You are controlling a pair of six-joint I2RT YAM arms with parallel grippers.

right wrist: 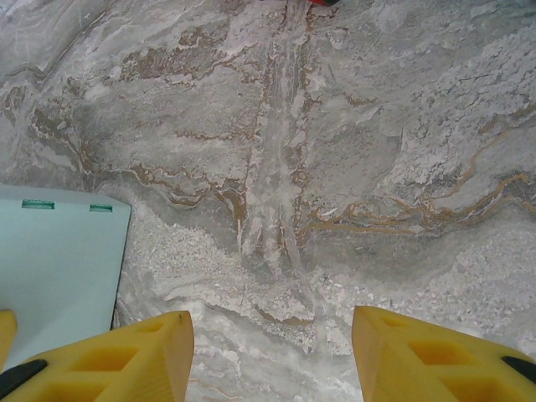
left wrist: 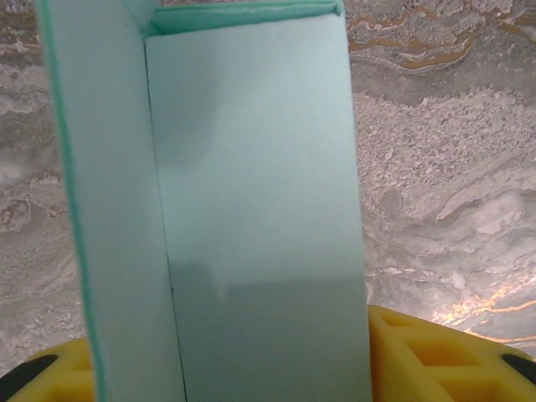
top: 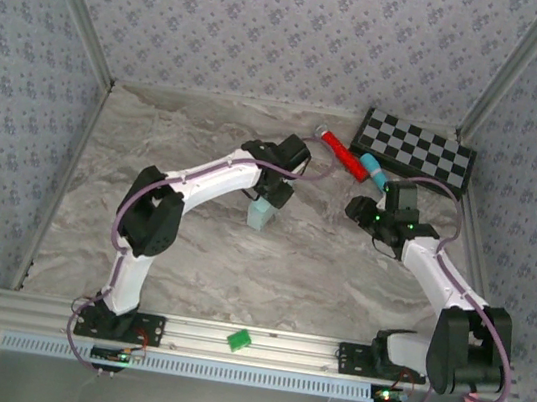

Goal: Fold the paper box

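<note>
Yellow left fingers [left wrist: 435, 356] were set either side of the upright paper box [left wrist: 251, 209], grip not discernible, while right fingers [right wrist: 126, 356] were held wide apart over the table [right wrist: 335, 167].

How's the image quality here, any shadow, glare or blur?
Top external: even, soft light, faint shadows. Left wrist: the paper box looms close, a dim shadow across its lower part, a bright glint on the table at right. Right wrist: marble grain sharp, no obvious glare.

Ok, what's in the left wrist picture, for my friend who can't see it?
A pale blue paper box sits close up between the yellow fingers of the left gripper. A grey marbled table lies behind it.
</note>
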